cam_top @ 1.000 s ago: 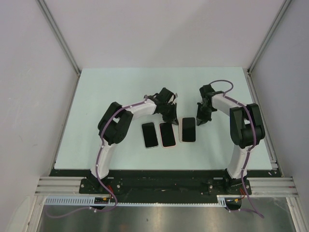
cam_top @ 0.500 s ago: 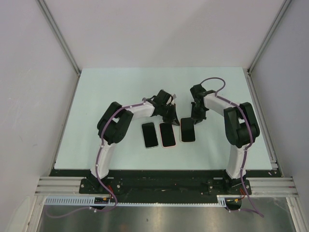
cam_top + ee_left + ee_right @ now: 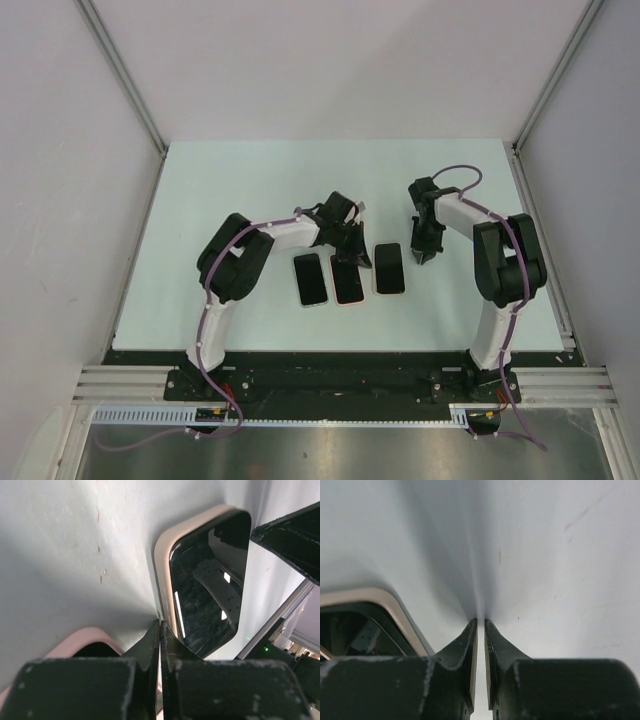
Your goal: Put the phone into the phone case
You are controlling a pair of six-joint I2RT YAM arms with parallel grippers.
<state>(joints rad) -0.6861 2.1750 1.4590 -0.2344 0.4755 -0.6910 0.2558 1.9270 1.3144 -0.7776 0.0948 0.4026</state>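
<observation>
Three phone-shaped things lie side by side on the table. The left one is a black slab with a thin light rim (image 3: 311,279). The middle one is pink-rimmed (image 3: 347,281) and the right one is beige-rimmed with a glossy black face (image 3: 388,268). I cannot tell phone from case. My left gripper (image 3: 353,256) is shut, its tips on the table (image 3: 160,623) between the pink rim (image 3: 85,639) and the beige-rimmed slab (image 3: 207,580). My right gripper (image 3: 421,254) is shut and empty, its tips on the table (image 3: 480,621) just right of the beige-rimmed slab (image 3: 367,600).
The pale green table (image 3: 250,180) is fenced by white walls and aluminium posts (image 3: 125,75) at the sides. My right gripper's black body (image 3: 292,535) shows in the left wrist view beyond the beige-rimmed slab.
My right gripper moved in close to the right edge of the beige-rimmed slab, then back out a little. My left gripper dropped slightly nearer, into the gap between the middle and right slabs.
</observation>
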